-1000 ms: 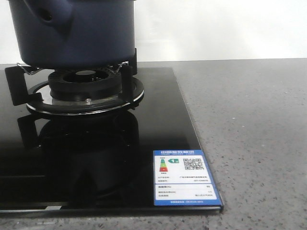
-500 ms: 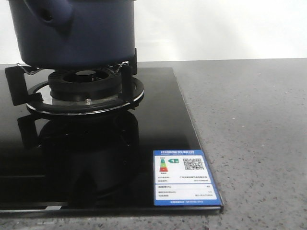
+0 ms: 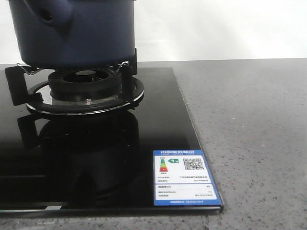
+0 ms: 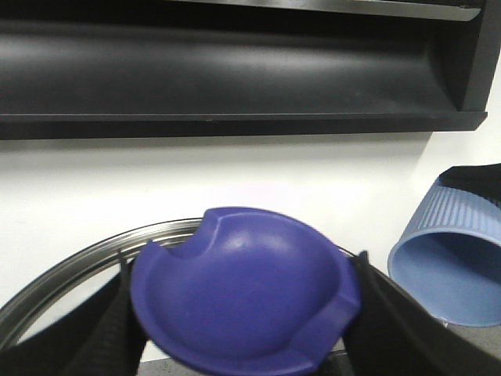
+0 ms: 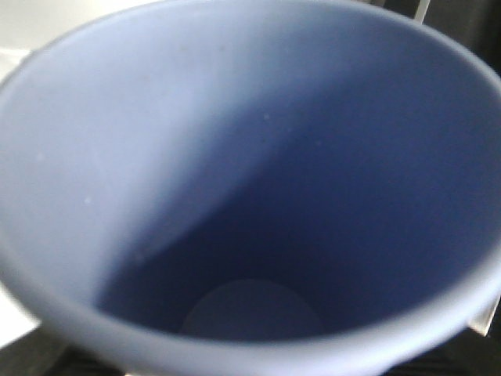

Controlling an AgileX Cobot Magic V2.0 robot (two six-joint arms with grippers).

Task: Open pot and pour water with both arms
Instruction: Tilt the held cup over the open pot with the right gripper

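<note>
The left arm's black fingers (image 4: 117,313) grasp a glossy blue-violet knob of a clear glass lid (image 4: 244,291) with a metal rim, so the opening looks done. The right arm's own fingers are hidden, so their state cannot be told, though a pale blue ribbed plastic cup (image 5: 250,188) fills its view, apparently empty; pouring seems finished or pending. The large dark navy-blue round pot (image 3: 72,31) with smooth sides and stubby holed knob sits on the black gas burner (image 3: 85,88), far left on the grey counter (image 3: 249,124).
</note>
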